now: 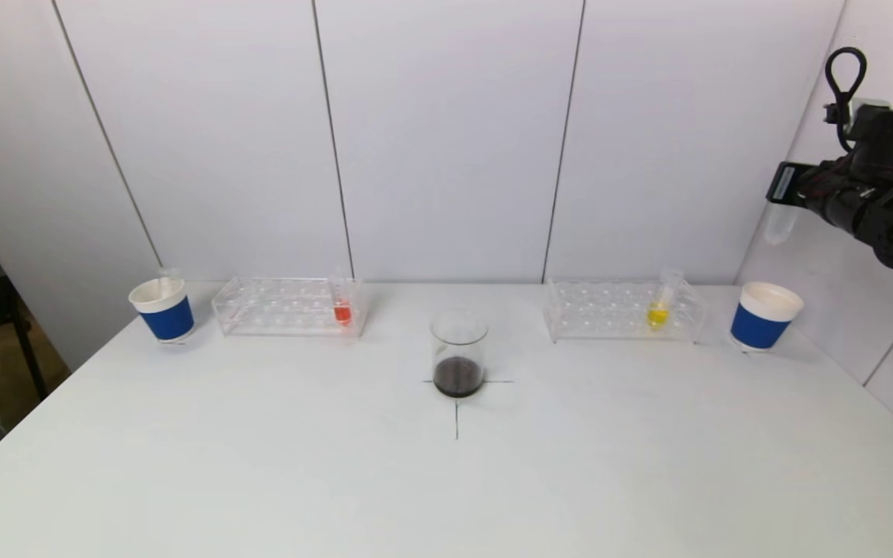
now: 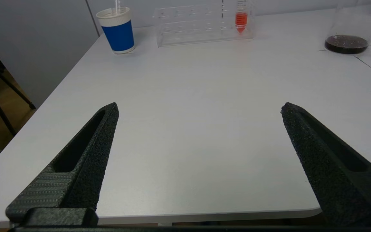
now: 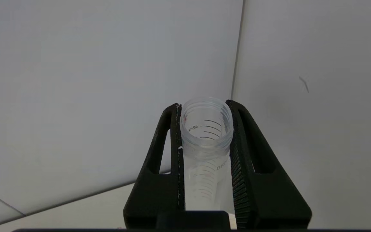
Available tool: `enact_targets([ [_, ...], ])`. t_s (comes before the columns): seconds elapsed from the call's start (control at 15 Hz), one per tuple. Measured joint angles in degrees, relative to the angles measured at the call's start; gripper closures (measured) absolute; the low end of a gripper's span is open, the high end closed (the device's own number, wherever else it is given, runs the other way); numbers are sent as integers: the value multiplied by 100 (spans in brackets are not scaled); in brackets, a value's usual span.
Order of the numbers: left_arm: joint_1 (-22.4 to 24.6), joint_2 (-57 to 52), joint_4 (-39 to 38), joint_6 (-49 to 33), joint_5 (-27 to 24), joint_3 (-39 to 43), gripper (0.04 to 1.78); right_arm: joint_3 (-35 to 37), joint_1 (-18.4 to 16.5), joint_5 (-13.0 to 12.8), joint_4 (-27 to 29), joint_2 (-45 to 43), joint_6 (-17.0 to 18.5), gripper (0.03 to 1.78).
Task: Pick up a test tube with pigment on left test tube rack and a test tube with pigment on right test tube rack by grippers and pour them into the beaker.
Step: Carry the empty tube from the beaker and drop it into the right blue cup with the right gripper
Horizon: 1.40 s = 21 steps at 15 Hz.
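Observation:
The glass beaker (image 1: 459, 354) holds dark liquid at the table's middle; it also shows in the left wrist view (image 2: 349, 32). The left clear rack (image 1: 287, 306) holds a tube with red pigment (image 1: 343, 304), seen also in the left wrist view (image 2: 241, 17). The right clear rack (image 1: 623, 311) holds a tube with yellow pigment (image 1: 660, 306). My right gripper (image 1: 784, 186) is high at the right, above the right cup, shut on an empty clear test tube (image 3: 204, 141) that hangs below it (image 1: 780, 221). My left gripper (image 2: 198, 109) is open and empty over the table's near left edge.
A blue and white paper cup (image 1: 163, 308) with an empty tube in it stands left of the left rack. Another blue and white cup (image 1: 762, 315) stands right of the right rack. White wall panels close the back and right side.

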<state>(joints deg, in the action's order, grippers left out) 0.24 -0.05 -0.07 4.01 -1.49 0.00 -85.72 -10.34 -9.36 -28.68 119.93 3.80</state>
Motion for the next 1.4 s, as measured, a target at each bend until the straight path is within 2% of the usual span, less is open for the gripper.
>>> enact_targets([
  [0.27,0,0,0,1,1,0,6,-41,-51,-4,-12,391,195,134],
  [1.07,-2,0,0,0,0,0,6,284,-330,0,-28,837,273,134],
  [1.4,0,0,0,1,0,0,6,750,-344,27,-940,906,234,134],
])
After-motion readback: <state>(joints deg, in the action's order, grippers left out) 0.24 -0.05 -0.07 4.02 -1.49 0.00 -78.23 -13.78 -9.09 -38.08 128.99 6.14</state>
